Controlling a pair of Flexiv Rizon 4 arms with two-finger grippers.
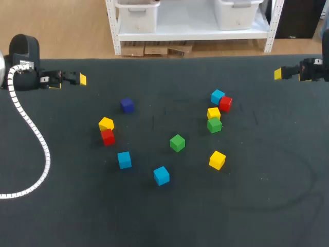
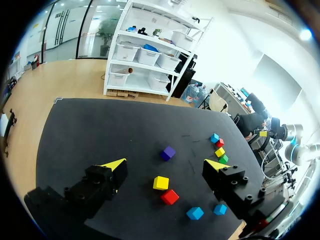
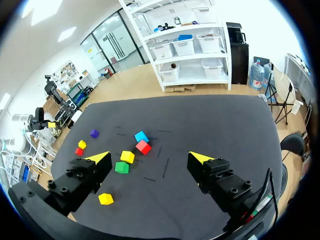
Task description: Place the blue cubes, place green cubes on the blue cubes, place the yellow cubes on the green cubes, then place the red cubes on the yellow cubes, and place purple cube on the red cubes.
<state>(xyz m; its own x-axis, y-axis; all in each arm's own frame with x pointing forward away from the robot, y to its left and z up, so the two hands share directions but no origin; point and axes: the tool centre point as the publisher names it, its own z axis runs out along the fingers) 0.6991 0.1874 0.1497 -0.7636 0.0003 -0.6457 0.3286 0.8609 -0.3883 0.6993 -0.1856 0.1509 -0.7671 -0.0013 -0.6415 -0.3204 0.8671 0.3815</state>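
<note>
Grippers first. Left gripper (image 2: 165, 165): fingers spread wide, nothing held, parked over the left side of the table (image 1: 61, 216). Right gripper (image 3: 150, 158): same, spread and empty, at the right side. Both well apart from every cube.

Cubes: three blue cubes (image 1: 124, 159), two green cubes (image 1: 177, 143), three yellow cubes (image 1: 217, 160), two red cubes (image 1: 108, 137), one purple cube (image 1: 127, 105). All lie single on the table; no stack begun.

Handling (judgement): small, look light and stiff, flat-faced, matt; prob. neither slippery nor fragile. Take hold across two opposite flat faces, fingers square to them, approx. mid-height. Two blue cubes nearest the robot stand free, so easiest first pick. Third blue sits in a tight group w/ red, yellow and green at right; little finger room there.

Not determinable: material; whether the group's cubes touch; whether the left yellow touches the red just beside it. In each wrist view, own fingers cover some cubes.
</note>
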